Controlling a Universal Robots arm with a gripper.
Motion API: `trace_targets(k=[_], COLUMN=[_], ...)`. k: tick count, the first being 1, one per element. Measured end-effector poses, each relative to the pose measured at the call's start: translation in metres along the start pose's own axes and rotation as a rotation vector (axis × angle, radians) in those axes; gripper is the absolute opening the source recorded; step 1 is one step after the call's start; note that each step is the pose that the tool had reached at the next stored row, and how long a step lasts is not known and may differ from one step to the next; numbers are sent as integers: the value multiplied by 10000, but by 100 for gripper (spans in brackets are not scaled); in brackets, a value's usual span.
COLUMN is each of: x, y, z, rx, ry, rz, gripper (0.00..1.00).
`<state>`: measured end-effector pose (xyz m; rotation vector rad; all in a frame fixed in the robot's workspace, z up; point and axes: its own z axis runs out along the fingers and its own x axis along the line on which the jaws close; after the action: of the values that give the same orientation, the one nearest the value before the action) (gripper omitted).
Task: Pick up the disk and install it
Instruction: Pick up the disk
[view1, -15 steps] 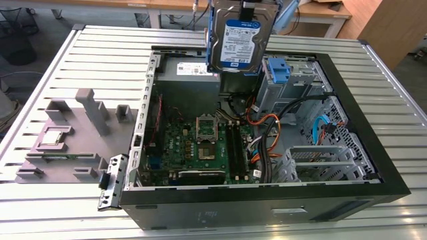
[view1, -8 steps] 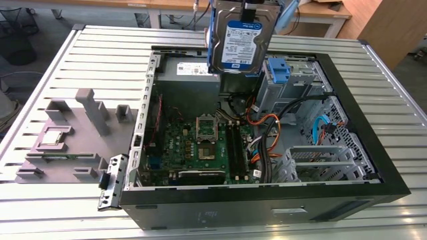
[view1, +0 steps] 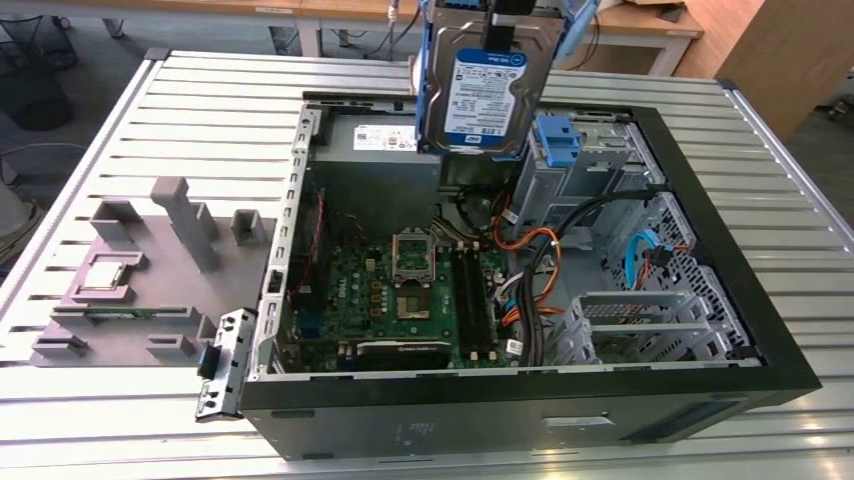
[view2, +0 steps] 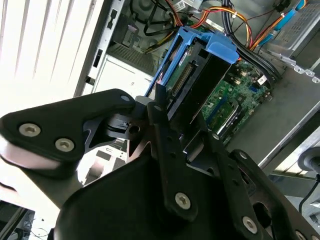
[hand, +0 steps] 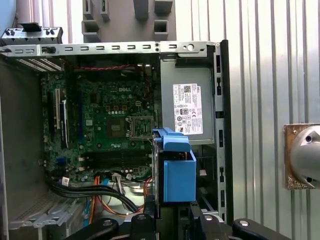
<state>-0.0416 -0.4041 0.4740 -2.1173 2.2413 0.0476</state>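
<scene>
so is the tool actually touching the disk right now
Touching. In the second wrist view the tool is shut on the disk, pressed against it from both sides.

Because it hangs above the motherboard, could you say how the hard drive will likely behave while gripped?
The hard drive is probably stiff: metal body, hanging upright without sag. Likely heavy for its size. Its smooth blue plastic carrier might slip in the end effector.
</scene>
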Motion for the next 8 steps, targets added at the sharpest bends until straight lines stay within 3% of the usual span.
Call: trace_targets(k=[8], x=[146], y=[-9], z=[-9], rx=[0], ry=[1], rz=[1], gripper=[35])
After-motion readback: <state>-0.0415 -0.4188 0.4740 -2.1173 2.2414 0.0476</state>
